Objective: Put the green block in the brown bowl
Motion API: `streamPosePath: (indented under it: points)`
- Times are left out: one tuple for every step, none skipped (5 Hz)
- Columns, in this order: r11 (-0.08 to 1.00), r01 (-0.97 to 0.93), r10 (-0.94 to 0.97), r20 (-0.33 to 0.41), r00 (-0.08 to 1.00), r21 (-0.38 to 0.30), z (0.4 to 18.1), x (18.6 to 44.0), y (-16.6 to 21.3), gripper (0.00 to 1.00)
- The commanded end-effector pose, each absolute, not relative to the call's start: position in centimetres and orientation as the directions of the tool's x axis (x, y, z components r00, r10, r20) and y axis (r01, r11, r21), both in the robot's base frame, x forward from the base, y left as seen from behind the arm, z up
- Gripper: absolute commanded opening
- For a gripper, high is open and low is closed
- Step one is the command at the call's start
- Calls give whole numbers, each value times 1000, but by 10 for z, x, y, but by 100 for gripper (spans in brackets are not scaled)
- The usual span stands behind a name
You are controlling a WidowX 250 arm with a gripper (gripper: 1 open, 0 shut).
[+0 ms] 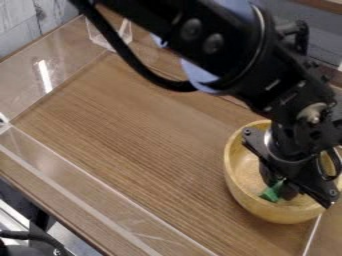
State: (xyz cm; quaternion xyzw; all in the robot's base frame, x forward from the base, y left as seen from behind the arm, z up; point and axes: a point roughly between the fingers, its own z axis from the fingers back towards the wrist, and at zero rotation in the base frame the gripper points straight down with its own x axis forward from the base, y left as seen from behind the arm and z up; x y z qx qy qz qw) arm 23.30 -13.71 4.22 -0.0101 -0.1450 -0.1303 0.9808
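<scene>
The brown bowl (pixel 246 178) sits at the right front of the wooden table. My gripper (pixel 277 188) reaches steeply down into it from above, its black fingers shut on the green block (pixel 271 192). Only a small bright green piece of the block shows below the fingers, low inside the bowl near its front wall. I cannot tell whether the block touches the bowl's floor. The arm hides much of the bowl's right side.
The wooden tabletop (pixel 134 130) spreads to the left of the bowl. A clear plastic wall (pixel 80 195) runs along its front and left edges. The bulky black arm (pixel 214 50) spans the upper right.
</scene>
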Motion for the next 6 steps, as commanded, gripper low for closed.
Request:
streamPosePath:
  points:
    - [967,252,-255,217,942,41,24,216,-126,0]
    - [967,249,-253,207,945,45,21,213,-124,0]
    - [968,246,-250,197,948,48,18,210,-122,0]
    - [969,242,-248,186,951,51,15,208,-120,0]
    - [969,239,-245,176,953,55,13,206,-119,0]
    - [970,236,-242,166,956,59,11,203,-117,0]
